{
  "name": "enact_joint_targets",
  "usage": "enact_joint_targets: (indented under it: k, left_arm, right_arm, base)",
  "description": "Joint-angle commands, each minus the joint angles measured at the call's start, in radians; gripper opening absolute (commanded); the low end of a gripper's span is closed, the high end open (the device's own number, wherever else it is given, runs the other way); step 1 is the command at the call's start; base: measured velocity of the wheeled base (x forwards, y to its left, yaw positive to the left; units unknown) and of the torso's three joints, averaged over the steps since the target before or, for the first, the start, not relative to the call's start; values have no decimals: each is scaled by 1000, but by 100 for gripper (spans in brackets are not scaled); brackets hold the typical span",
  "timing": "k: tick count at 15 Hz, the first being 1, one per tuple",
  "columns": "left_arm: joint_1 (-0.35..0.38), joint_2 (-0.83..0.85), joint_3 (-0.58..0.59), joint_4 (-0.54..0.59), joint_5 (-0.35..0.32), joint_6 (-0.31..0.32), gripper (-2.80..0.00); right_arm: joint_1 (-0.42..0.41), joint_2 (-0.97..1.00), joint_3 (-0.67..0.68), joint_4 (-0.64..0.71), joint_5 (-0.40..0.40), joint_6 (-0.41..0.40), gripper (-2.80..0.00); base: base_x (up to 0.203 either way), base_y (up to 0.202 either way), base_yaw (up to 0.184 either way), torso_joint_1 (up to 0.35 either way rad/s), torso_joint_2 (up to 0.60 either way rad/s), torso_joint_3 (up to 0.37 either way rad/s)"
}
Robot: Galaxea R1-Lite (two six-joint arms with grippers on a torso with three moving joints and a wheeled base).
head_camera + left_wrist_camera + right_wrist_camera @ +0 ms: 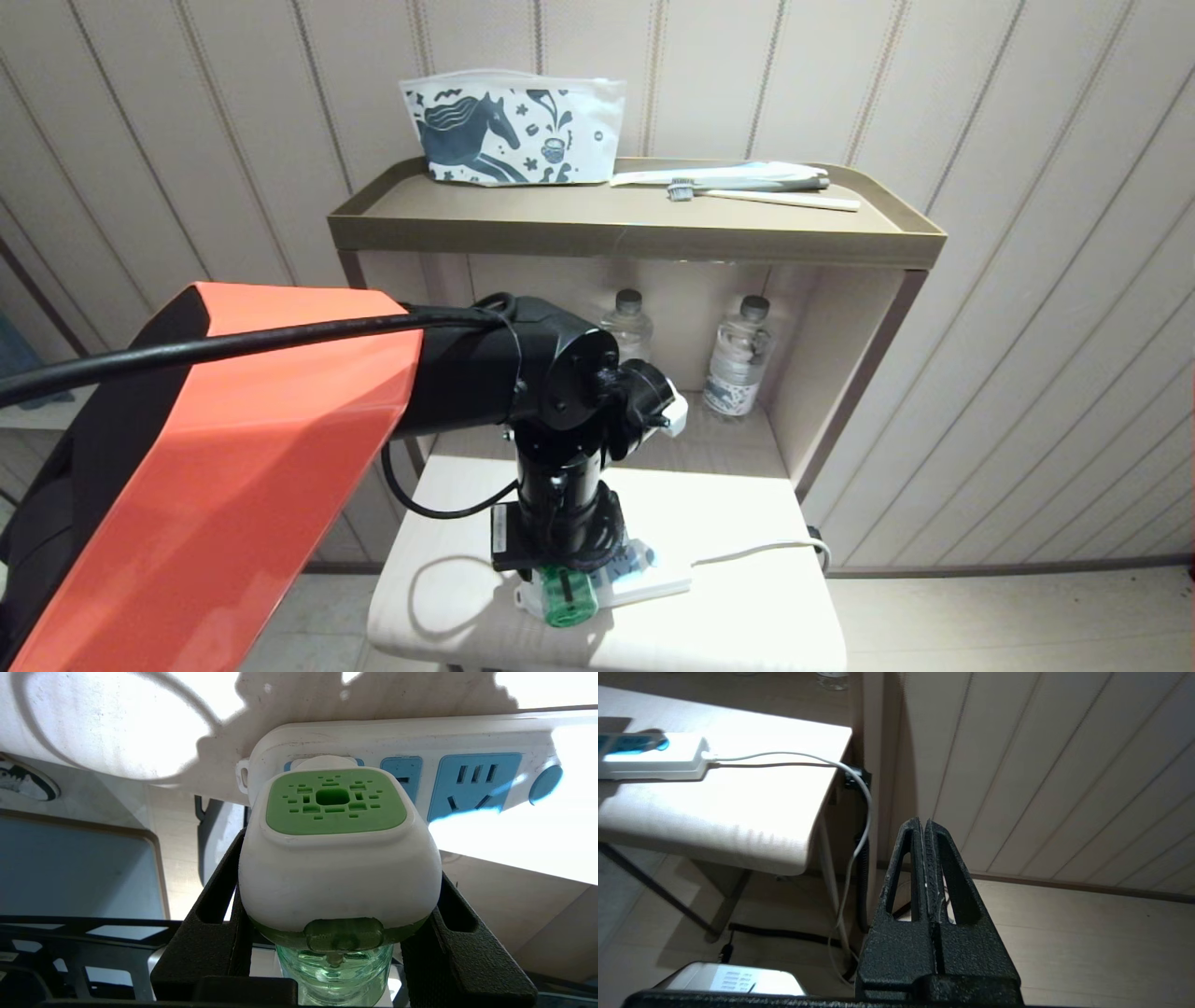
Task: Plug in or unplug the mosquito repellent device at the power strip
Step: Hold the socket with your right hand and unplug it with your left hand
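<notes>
We find the left hand (338, 933) clamped on the mosquito repellent device (338, 858), seated in the power strip (467, 742) end socket near the surface's (747, 523) front edge; right hand (927, 858) closed, moving.

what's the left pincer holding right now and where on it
The left pincer grips the small green-and-white mosquito repellent device by the sides of its white plug head, just above the translucent green bottle, at the white power strip. The right pincer holds nothing.
</notes>
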Motion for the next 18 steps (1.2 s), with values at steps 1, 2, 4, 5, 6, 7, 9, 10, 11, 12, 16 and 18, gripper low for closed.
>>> enact_joint_targets:
  k: [1, 2, 4, 5, 6, 7, 9, 10, 11, 12, 16, 18]
  left_arm:
    - [0, -6, 3, 6, 1, -7, -280]
    - [1, -6, 3, 9, 1, -7, -280]
    - [-2, -3, 1, 8, 1, -7, -280]
    - [-2, -3, 0, 6, 1, -7, -280]
    - [-2, -1, 0, 6, 0, -7, -280]
    - [-2, 5, 0, 6, -1, -7, -280]
    - [-1, 7, 0, 3, -1, -7, -280]
    - [-2, 7, 0, 4, -1, -9, -280]
    - [-2, 7, 0, 2, -2, -9, -280]
    - [-2, 5, 1, 3, -2, -8, -280]
    - [-2, -9, 4, 17, 1, -5, -280]
    - [-1, -7, 2, 12, 1, -2, -280]
  right_arm:
    - [0, 105, -124, 32, 57, 3, -280]
    - [0, 176, -179, 37, 92, 8, -280]
    - [2, 383, -300, 26, 177, 27, -280]
    - [2, 487, -346, 6, 214, 33, -280]
    - [3, 591, -395, -19, 252, 40, -280]
    - [15, 704, -446, -40, 287, 46, -280]
    - [74, 912, -531, -72, 342, 60, -280]
    - [117, 1017, -560, -84, 359, 64, -280]
    - [161, 1109, -588, -96, 372, 67, -280]
    - [213, 1193, -618, -107, 384, 70, -280]
    - [411, 1428, -721, -125, 491, 84, -280]
    - [425, 1510, -753, -128, 506, 81, -280]
  base:
    - [0, 0, 0, 0, 0, 0]
    - [0, 0, 0, 0, 0, 0]
    - [0, 0, 0, 0, 0, 0]
    - [0, 0, 0, 0, 0, 0]
    - [0, 0, 0, 0, 0, 0]
    - [0, 0, 0, 0, 0, 0]
    - [0, 0, 0, 0, 0, 0]
    - [0, 0, 0, 0, 0, 0]
    - [0, 0, 0, 0, 0, 0]
    - [0, 0, 0, 0, 0, 0]
    - [0, 0, 0, 0, 0, 0]
    - [0, 0, 0, 0, 0, 0]
